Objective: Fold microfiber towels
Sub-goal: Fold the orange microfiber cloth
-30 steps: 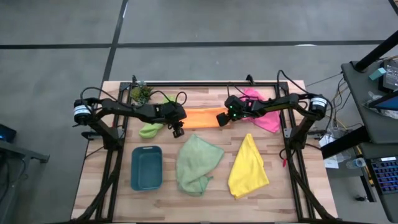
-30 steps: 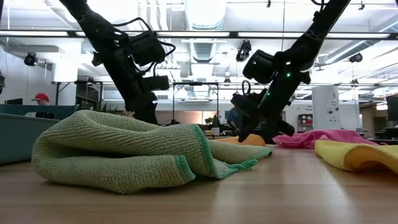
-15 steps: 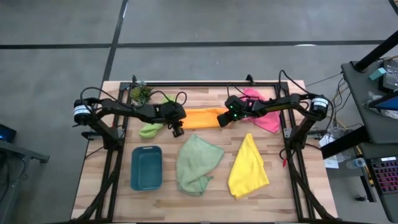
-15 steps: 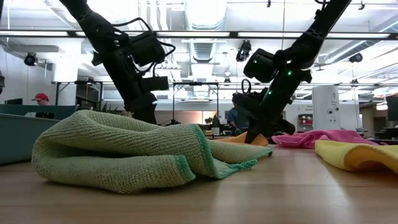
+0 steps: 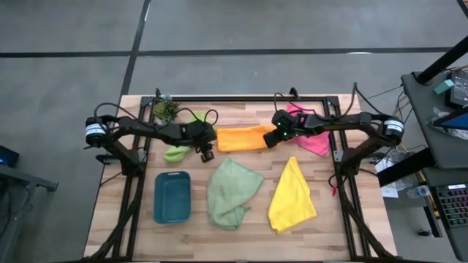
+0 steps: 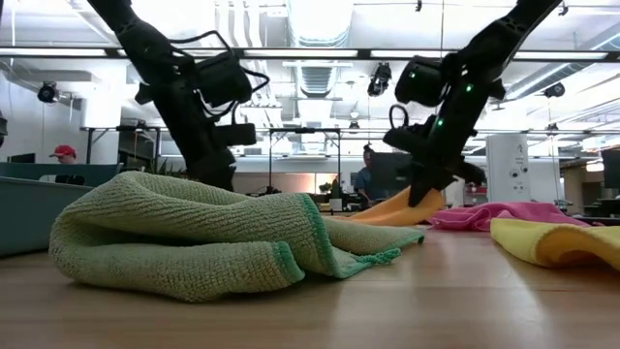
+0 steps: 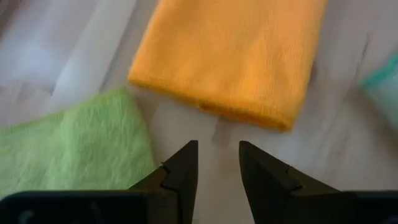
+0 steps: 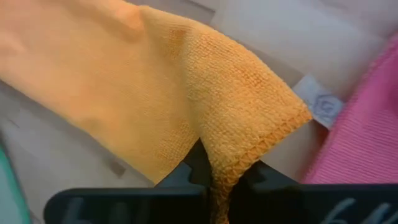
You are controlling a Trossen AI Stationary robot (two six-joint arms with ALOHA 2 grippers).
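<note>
Counter (image 5: 241,237): orange towel (image 5: 241,138) lies lengthwise between grippers; right gripper (image 5: 271,139) pinches its corner, left gripper (image 5: 207,150) seemingly narrowly parted, empty.

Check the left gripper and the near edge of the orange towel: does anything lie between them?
Nothing visible does. The left gripper hovers open over bare table, facing the orange towel. The lime green towel lies off to one side, not in the path.
</note>
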